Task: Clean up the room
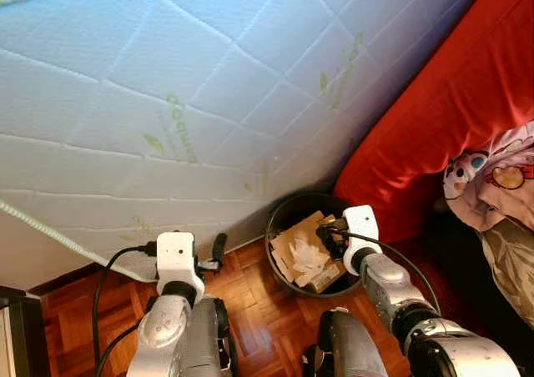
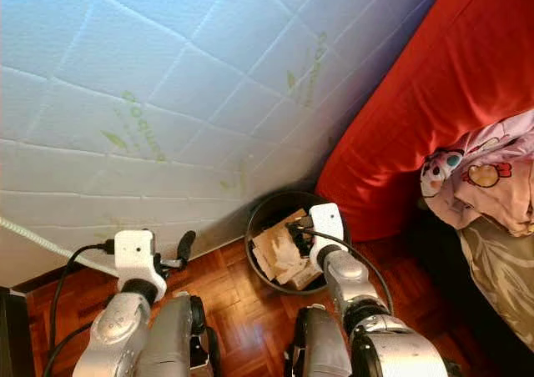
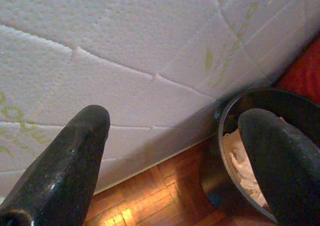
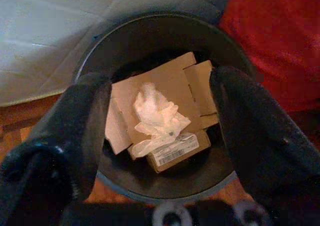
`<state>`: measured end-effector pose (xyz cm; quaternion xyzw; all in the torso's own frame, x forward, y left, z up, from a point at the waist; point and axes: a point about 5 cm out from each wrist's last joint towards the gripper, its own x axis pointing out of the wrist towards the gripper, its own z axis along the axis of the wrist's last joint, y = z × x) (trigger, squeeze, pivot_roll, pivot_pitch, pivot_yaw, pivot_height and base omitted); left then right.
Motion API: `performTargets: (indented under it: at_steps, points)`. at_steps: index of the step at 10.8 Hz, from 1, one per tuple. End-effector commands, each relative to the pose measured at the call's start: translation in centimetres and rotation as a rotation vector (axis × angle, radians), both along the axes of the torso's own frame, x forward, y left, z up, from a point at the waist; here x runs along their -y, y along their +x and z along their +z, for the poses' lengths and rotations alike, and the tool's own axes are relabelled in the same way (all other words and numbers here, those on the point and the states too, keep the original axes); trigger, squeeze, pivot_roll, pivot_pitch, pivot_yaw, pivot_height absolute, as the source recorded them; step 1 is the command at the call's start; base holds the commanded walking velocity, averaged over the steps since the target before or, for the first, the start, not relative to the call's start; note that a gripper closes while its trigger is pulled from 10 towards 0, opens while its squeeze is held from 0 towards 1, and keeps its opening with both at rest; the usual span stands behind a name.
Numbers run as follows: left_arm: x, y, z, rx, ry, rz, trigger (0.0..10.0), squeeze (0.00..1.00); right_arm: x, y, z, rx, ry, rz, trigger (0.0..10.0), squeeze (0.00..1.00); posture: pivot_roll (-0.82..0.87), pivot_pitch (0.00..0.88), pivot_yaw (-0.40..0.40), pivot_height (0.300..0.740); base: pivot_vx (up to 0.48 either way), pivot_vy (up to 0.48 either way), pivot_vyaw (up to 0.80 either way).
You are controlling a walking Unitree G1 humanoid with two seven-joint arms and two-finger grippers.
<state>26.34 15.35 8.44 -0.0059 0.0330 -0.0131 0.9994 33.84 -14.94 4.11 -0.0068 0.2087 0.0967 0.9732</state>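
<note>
A round black bin (image 1: 275,225) stands on the parquet floor where the white mattress meets the red couch. Inside lie flattened cardboard boxes (image 4: 170,78) with a crumpled white tissue (image 4: 157,117) on top. My right gripper (image 1: 328,242) hangs just above the bin's mouth, open, with nothing between its fingers (image 4: 82,121). My left gripper (image 1: 215,256) is open too and holds nothing. It hovers over the floor to the left of the bin, facing the mattress, and the bin's rim (image 3: 227,116) shows beside one finger.
A quilted white mattress (image 1: 167,102) leans close ahead and to the left. A red couch (image 1: 450,118) with a patterned cloth (image 1: 492,177) rises on the right. A white cord (image 1: 50,231) runs along the mattress foot. Bare parquet (image 1: 250,310) lies near my body.
</note>
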Motion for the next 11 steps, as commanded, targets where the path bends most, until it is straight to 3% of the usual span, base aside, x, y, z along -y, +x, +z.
performTargets:
  at_steps: [1, 3, 4, 5, 7, 9, 11]
  points:
    - [-0.6, -0.5, -1.6, -0.058, 0.008, 0.017, 10.0, 0.0, 1.5, -0.8, -0.9, -0.017, 0.015, -0.071, 10.0, 0.0, 0.09, 0.264, -0.065, 0.625, 0.0, 0.0, 0.0]
    - [-2.0, -0.6, -3.1, -0.107, 0.035, 0.038, 10.0, 0.0, 4.2, -2.0, -1.4, 0.048, 0.082, -0.203, 10.0, 0.0, 0.07, 0.197, -0.055, 0.625, 0.0, 0.0, 0.0]
    - [-2.6, -0.7, -4.0, -0.141, 0.039, 0.05, 10.0, 0.0, 5.3, -3.5, -2.6, 0.044, 0.097, -0.253, 10.0, 0.0, 0.06, 0.168, -0.051, 0.635, 0.0, 0.0, 0.0]
    - [-2.9, -0.8, -6.0, -0.218, 0.032, 0.045, 10.0, 0.0, 6.4, -6.9, -5.4, -0.019, 0.094, -0.316, 10.0, 0.0, 0.06, 0.121, -0.045, 0.655, 0.0, 0.0, 0.0]
    - [-3.2, -1.1, -8.4, -0.312, 0.049, 0.043, 10.0, 0.0, 5.8, -13.1, -9.9, -0.2, 0.092, -0.361, 10.0, 0.0, 0.04, 0.044, -0.032, 0.69, 0.0, 0.0, 0.0]
    - [-3.3, -1.4, -10.2, -0.395, 0.073, 0.037, 10.0, 0.0, 4.5, -14.3, -10.9, -0.263, 0.131, -0.39, 10.0, 0.0, 0.01, 0.0, -0.027, 0.72, 0.0, 0.0, 0.0]
    - [-3.5, -2.4, -12.1, -0.492, 0.071, 0.06, 10.0, 0.0, 3.3, -14.1, -11.3, -0.326, 0.108, -0.315, 10.0, 0.0, -0.02, 0.0, -0.04, 0.74, 0.0, 0.0, 0.0]
